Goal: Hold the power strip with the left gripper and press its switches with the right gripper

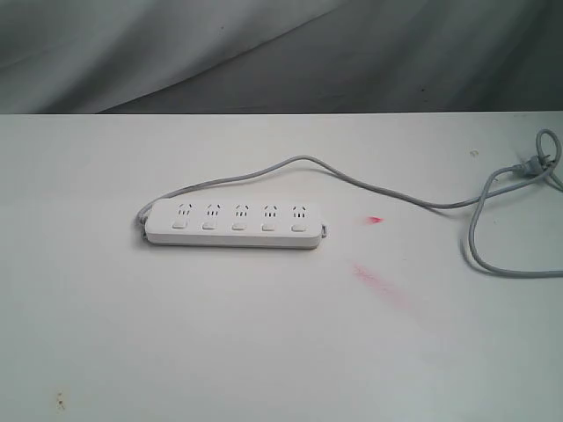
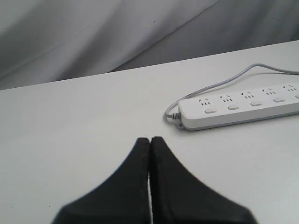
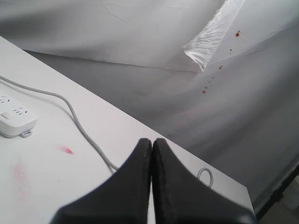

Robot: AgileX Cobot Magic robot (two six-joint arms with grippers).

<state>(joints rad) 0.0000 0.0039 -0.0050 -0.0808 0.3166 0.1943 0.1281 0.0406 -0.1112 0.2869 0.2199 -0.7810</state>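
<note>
A wrinkled grey-white cloth backdrop (image 1: 264, 53) hangs across the far side of the scene. In front of it a single white table (image 1: 264, 352) fills the rest of the view. Its top is matt and bears a few tiny dark specks near the front left.

One power strip (image 1: 233, 222) lies flat on the table, a little left of centre, with its length running left to right. It is untouched and well apart from both arms. Its one grey cord (image 1: 396, 198) leaves the left end and curves round the far side. From there it trails right to a loose loop at the table's right edge, where the plug (image 1: 532, 165) lies.

The left gripper (image 2: 150, 140) hangs above bare table to the left of the strip, its two black fingers pressed together on nothing. The right gripper (image 3: 152, 141) is out past the strip's right end, nearer the front than the cord, fingers likewise closed and empty.

The strip carries five socket sets, and five switches (image 1: 238, 227) sit in a row on their near side.

Two red marks stain the table right of the strip: a pale smear (image 1: 378, 283) and a small bright spot (image 1: 376, 220).
</note>
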